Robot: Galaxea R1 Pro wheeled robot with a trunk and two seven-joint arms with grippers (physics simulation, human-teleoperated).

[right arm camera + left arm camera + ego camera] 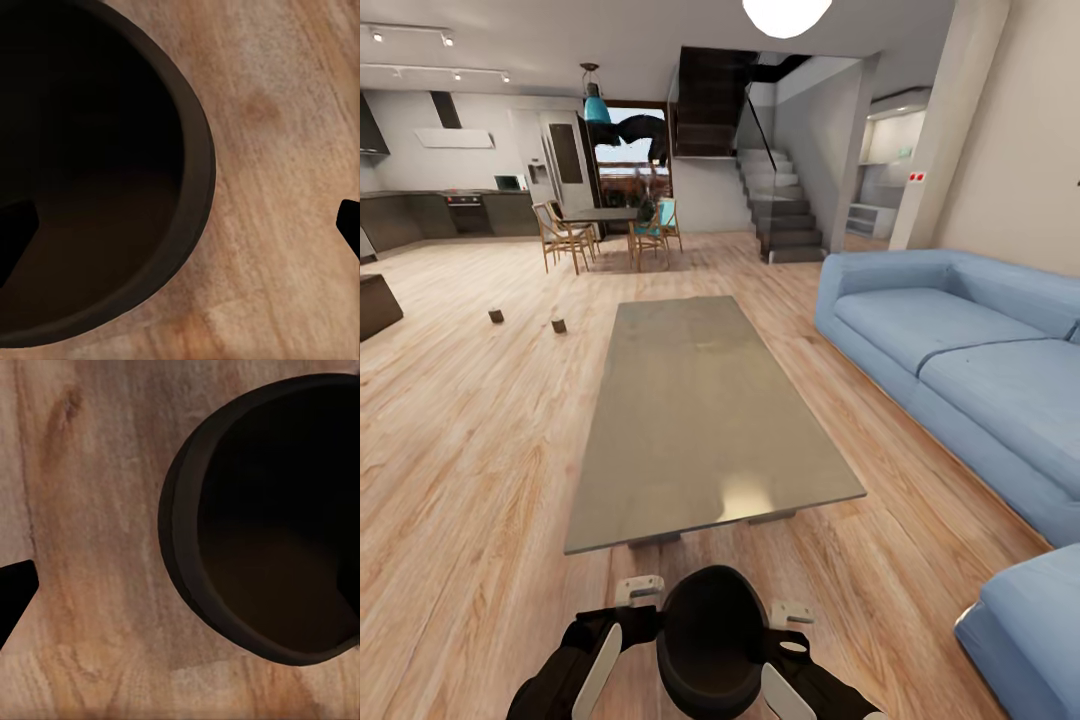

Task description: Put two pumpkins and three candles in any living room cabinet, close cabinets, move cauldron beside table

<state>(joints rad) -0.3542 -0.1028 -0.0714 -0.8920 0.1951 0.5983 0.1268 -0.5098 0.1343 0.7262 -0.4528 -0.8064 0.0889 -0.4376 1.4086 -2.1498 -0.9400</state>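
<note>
Illumination is bright and even in the head view. A round ceiling lamp (786,14) is overexposed to plain white; track spotlights (412,36) glow at the far ceiling. The table (700,420) top carries a soft glare patch near its close edge. Straight lines stay straight, but things stretch toward the frame edges. Both wrist views are soft, with the cauldron (277,517) interior nearly black.

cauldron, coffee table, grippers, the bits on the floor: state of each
cauldron: upright between the two arms, mouth open, nothing seen inside, close to the table's near end
coffee table: top bare
two small dark objects: on the floor left of the table, too small to identify
left gripper: jaws' state unclear
right gripper: jaws' state unclear
</note>
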